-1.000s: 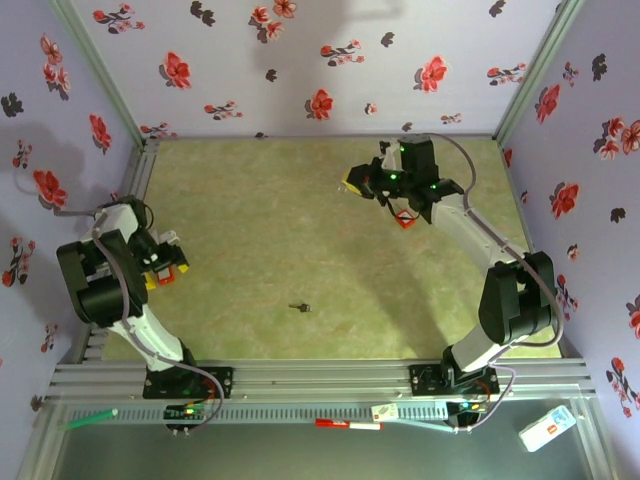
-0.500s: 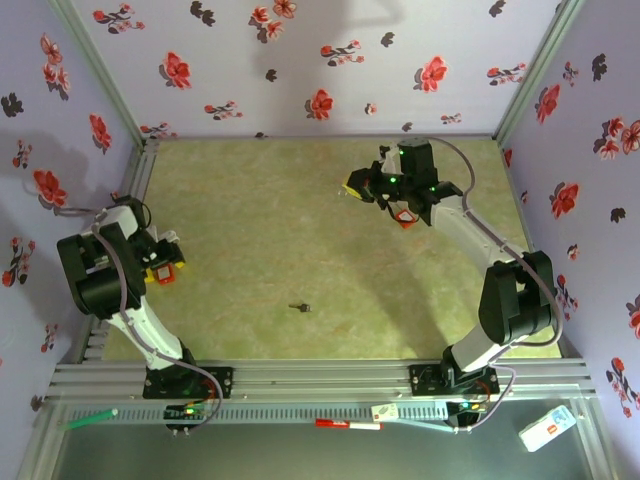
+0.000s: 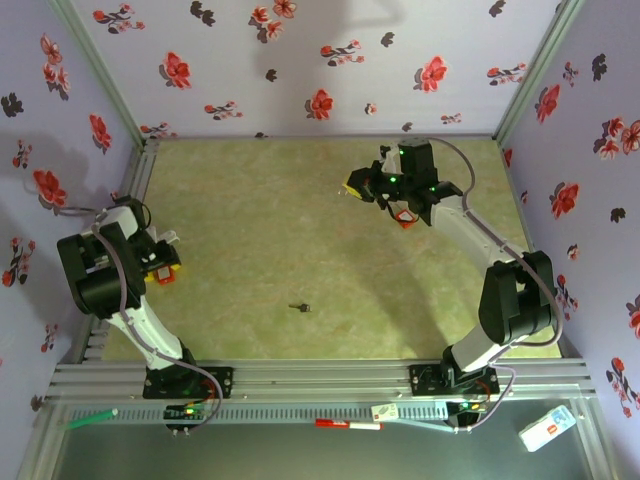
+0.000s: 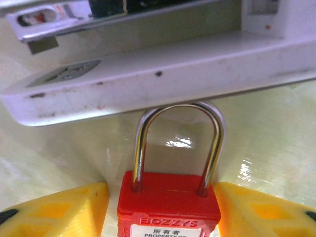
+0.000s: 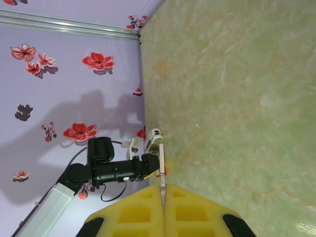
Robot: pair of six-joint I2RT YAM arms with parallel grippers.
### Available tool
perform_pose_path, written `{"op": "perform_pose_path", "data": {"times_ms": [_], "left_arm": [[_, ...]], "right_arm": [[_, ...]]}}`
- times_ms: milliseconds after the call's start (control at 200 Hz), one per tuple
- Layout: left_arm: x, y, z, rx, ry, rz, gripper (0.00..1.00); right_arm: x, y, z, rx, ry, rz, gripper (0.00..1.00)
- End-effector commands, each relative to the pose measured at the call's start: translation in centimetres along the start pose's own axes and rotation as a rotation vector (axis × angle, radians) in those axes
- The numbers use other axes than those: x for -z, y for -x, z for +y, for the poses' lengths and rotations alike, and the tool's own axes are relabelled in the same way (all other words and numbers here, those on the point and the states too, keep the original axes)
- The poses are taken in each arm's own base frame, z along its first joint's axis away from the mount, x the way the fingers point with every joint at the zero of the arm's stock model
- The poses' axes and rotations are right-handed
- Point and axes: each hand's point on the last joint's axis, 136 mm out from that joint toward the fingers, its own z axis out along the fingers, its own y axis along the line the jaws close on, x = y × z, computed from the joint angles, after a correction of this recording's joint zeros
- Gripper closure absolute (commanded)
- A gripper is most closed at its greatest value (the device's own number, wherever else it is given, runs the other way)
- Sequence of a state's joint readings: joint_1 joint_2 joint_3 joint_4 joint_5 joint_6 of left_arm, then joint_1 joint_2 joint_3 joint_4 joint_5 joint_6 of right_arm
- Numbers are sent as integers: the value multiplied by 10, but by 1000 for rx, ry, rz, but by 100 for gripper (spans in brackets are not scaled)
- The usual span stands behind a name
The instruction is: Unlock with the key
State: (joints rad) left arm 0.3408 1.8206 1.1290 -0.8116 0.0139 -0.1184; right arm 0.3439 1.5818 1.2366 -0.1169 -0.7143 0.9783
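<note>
Centrally, the key (image 3: 300, 307) is lying flat toward the near edge of the desk (image 3: 250, 210), its long axis running roughly left-right, well apart from both hands. The left hand (image 3: 163, 270), at the left edge, is closing on a red padlock (image 4: 169, 205). The right hand (image 3: 355, 184), toward the far right corner, is pressing its fingers (image 5: 197, 212) together. Neither is sitting clearly nearer. The left wrist view is showing the shackle (image 4: 177, 143) seated in the body, and the top view is placing the key.

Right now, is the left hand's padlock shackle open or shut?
Shut: both legs of the shackle sit in the red padlock body. Locked or not, cannot tell.
</note>
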Motion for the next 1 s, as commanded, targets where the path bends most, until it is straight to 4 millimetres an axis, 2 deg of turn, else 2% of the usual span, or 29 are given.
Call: {"op": "perform_pose_path", "data": {"times_ms": [0,250,330,415,505,635,730,990], "left_arm": [[-18,-8,-2,9,-17,38,45],[-18,-10,-7,6,-31,54,58],[-17,-11,-10,10,-39,61,67],[-7,-9,-16,41,-73,48,75],[11,-5,-31,90,-150,8,81],[47,1,-59,168,-291,-58,86],[78,3,-89,229,-431,-96,89],[161,7,-189,374,-728,-115,99]], "right_arm": [[1,7,8,23,29,-22,100],[1,8,10,28,34,-24,100],[1,8,10,28,34,-26,100],[1,9,11,32,32,-28,100],[1,9,10,38,23,-28,100],[2,9,7,45,3,-34,100],[2,8,8,65,-1,-39,100],[-8,2,18,194,-24,-45,100]]}}
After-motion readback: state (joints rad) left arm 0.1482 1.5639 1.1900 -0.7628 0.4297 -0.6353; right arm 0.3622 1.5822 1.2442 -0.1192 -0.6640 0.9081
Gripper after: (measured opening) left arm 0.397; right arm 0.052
